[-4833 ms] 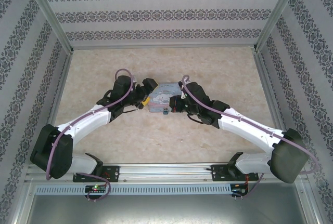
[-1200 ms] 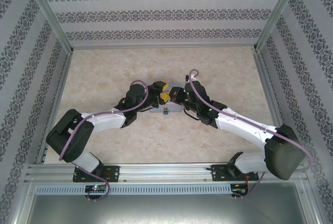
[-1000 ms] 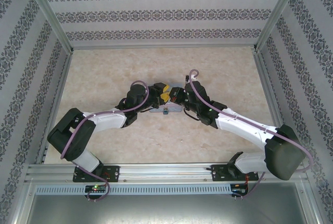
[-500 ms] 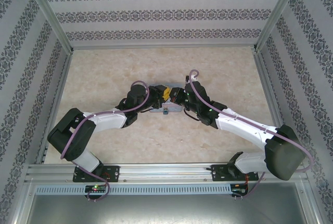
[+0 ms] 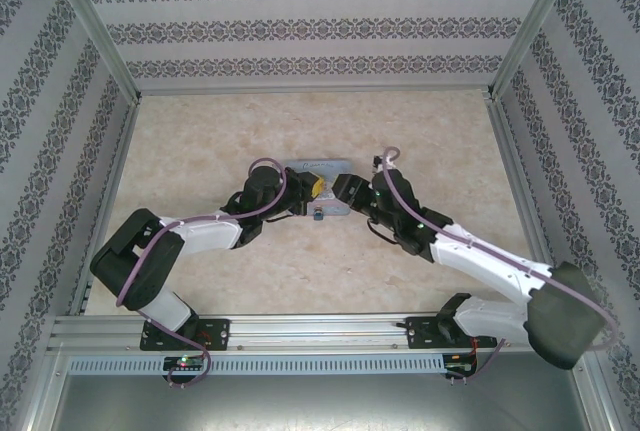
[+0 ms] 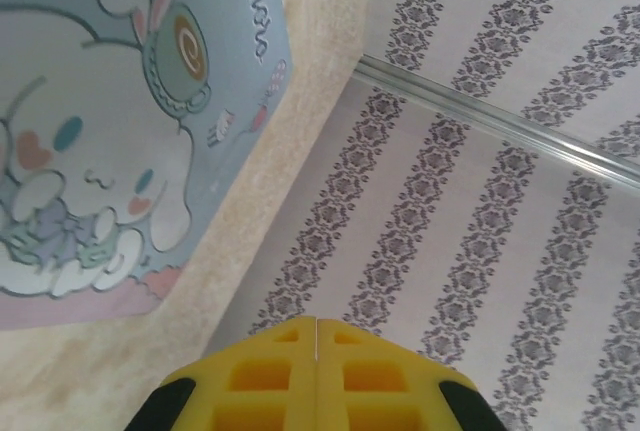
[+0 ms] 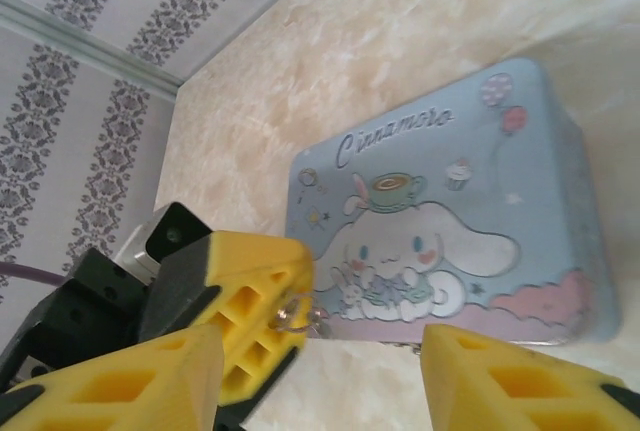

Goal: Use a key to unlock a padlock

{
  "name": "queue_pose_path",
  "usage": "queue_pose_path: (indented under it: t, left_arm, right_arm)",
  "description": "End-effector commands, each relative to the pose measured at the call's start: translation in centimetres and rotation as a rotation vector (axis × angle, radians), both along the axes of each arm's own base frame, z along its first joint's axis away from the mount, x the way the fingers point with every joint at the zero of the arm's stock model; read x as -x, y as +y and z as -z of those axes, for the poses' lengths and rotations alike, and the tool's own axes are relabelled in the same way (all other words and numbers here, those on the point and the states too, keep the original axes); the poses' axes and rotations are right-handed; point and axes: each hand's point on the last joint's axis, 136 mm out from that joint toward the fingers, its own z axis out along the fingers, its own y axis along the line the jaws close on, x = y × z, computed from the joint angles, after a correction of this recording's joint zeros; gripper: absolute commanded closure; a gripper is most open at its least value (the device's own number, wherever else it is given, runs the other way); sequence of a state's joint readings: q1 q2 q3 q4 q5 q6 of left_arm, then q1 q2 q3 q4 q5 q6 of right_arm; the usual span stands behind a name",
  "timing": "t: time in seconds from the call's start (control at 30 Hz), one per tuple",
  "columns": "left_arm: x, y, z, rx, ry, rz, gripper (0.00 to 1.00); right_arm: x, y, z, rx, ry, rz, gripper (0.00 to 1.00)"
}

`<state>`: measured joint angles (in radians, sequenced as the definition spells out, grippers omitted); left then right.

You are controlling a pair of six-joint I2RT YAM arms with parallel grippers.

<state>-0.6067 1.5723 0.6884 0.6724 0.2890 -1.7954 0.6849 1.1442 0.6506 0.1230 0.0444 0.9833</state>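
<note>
A light-blue cartoon tin [image 5: 318,166] lies mid-table, and the tiny dark blue padlock [image 5: 317,215] hangs at its near side. My left gripper [image 5: 314,187] is over the tin. Its yellow fingers [image 6: 270,381] are pressed shut, with a thin silvery sliver of the key [image 6: 316,336] between them. In the right wrist view the key [image 7: 293,312] pokes out of those left fingers [image 7: 245,296]. My right gripper [image 7: 320,351] stands open just right of the left one, nothing between its fingers. It hovers at the tin's [image 7: 440,231] near right.
Patterned walls with metal frame posts [image 5: 95,31] close in the beige table [image 5: 200,141] on three sides. Free room lies all round the tin. Both arms reach in from the near rail [image 5: 320,331].
My right gripper has moved a little to the right, uncovering the tin's far half. The left gripper has closed on the key over the tin.
</note>
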Motion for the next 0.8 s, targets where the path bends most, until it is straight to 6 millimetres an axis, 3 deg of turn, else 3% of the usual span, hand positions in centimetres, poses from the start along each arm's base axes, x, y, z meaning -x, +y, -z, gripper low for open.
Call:
queue_pose_path:
  t: [0.0, 0.1, 0.3, 0.53, 0.77]
  left_arm:
    - [-0.6, 0.7, -2.8, -0.149, -0.187, 0.081, 1.00]
    - [-1.0, 0.7, -4.8, -0.291, -0.351, 0.177, 1.00]
    - [-1.3, 0.6, -8.3, -0.521, -0.642, 0.281, 1.00]
    - [-0.8, -0.1, -12.9, -0.477, -0.861, 0.268, 1.00]
    - [-0.5, 0.6, -14.8, -0.477, -0.917, 0.221, 1.00]
  right_arm:
    - [0.9, -2.5, 1.8, 0.011, 0.026, 0.046, 0.42]
    - [1.6, -3.4, 2.2, -0.020, 0.030, 0.031, 0.39]
    - [1.8, -2.8, -0.9, -0.110, -0.039, -0.030, 0.38]
    - [0.7, -0.5, -5.5, -0.238, -0.141, -0.103, 0.44]
    - [-0.5, 1.2, -9.7, -0.357, -0.245, -0.147, 0.50]
